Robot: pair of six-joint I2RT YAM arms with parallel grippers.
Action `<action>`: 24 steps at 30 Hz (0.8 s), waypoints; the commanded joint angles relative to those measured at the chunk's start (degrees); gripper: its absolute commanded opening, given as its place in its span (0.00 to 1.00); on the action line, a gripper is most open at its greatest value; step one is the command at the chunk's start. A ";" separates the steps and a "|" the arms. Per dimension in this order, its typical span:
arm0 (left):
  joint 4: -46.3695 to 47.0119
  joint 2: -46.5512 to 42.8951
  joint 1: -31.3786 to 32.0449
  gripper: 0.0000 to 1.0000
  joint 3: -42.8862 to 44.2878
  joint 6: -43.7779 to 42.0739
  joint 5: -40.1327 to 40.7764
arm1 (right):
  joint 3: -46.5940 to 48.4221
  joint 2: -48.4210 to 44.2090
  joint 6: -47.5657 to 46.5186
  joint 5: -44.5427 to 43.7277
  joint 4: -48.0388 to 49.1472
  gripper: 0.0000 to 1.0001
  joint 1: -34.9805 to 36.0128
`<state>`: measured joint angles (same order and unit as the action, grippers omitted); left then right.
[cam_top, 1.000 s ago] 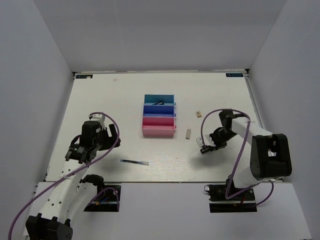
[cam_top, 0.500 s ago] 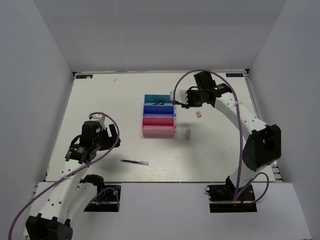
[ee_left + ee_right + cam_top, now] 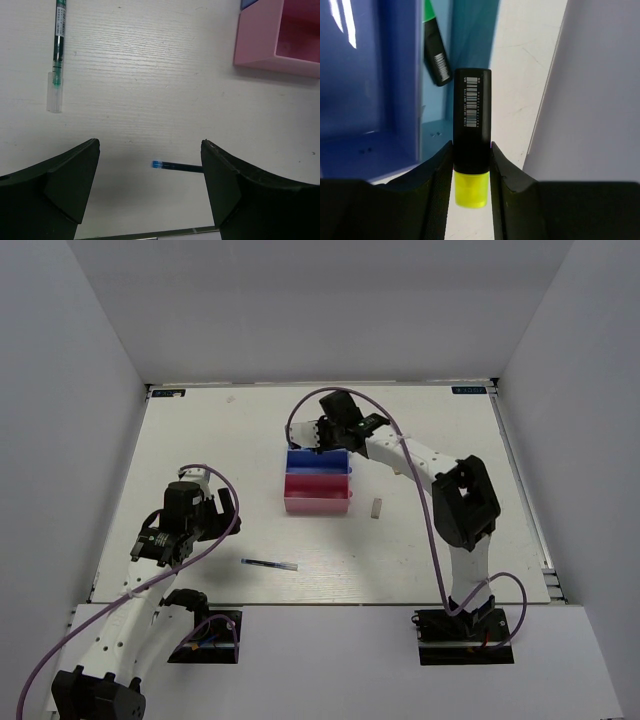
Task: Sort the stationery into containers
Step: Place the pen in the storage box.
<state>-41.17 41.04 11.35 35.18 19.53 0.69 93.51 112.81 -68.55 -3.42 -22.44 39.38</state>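
Overhead, the right arm reaches far out from its base at the near right edge of the table (image 3: 450, 540). Its links stretch away and to the left, so the right gripper (image 3: 322, 434) hangs over the far end of the bin row near the table's middle. Its jaws are narrowed onto a highlighter (image 3: 471, 115), clamped at the sides just above its yellow end. The black barrel, with a white barcode label, points away from the wrist camera. Beyond it lies the teal bin (image 3: 472, 30) with a green-ended highlighter (image 3: 434, 50) inside, and beside that the blue bin (image 3: 370, 75). In the wrist view the held highlighter overlaps the teal bin's wall and the bare table next to it. The pink bin (image 3: 317, 495) closes the row on the near side. The left arm is folded near the left edge, and the left gripper (image 3: 150, 146) hovers above the table with jaws wide and nothing between them. A blue pen (image 3: 270, 564) lies flat toward the near edge, its tip showing between that gripper's fingers (image 3: 70, 180). A green pen (image 3: 57, 50) with a clear cap lies apart from it. An eraser (image 3: 377, 507) rests just right of the pink bin.
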 commanded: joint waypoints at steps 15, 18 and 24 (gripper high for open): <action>-0.05 -0.52 -0.46 0.92 -0.29 -0.37 0.63 | 8.18 7.51 4.57 -4.23 2.23 0.09 1.40; 0.03 -0.43 -0.46 0.92 -0.37 -0.37 0.72 | 8.00 7.77 5.45 -4.05 1.78 0.15 0.70; -0.05 -0.26 -0.46 0.92 -0.37 -0.19 0.89 | 7.73 8.12 6.85 -3.61 1.17 0.51 0.61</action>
<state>-41.17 41.04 11.33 35.18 19.53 0.93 99.33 120.40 -63.57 -7.35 -20.95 39.92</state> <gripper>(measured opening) 0.920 0.483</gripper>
